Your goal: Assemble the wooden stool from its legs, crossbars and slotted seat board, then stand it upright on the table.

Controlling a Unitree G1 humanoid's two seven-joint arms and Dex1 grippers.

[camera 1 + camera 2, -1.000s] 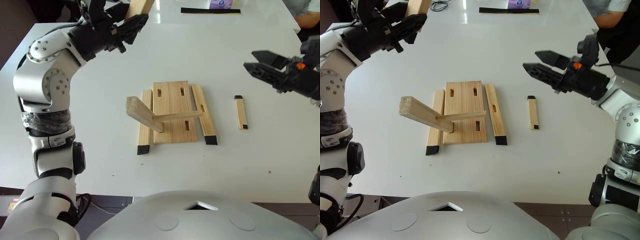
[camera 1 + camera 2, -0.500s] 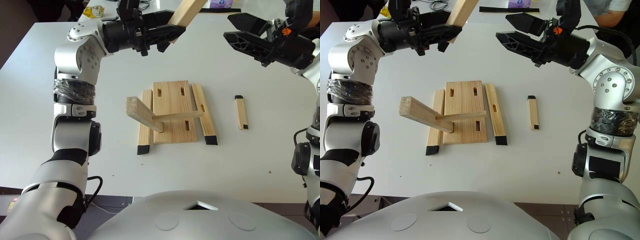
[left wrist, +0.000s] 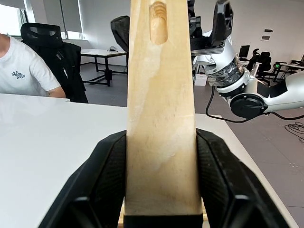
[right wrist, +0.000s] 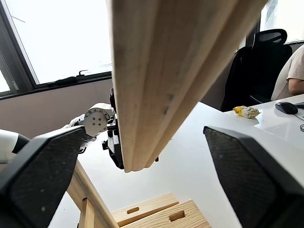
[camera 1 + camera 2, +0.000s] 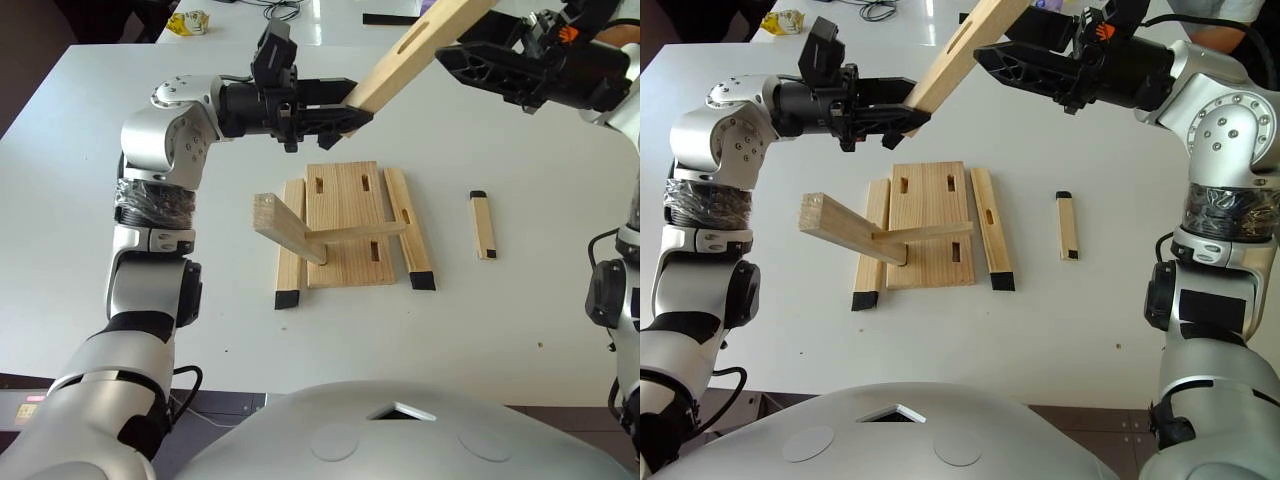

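Left pincer (image 5: 345,108) clamped, right pincer (image 5: 455,45) spread

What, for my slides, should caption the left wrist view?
Left gripper clamps a slotted wooden leg; the open right gripper straddles it.

Both eye views look steeply down from the table's (image 5: 520,320) near edge, sharing the seat board (image 5: 345,225) at centre. The left wrist view sits close against the raised leg (image 3: 161,118), facing the right arm (image 3: 237,90); the right wrist view faces back toward the left arm (image 4: 97,121).
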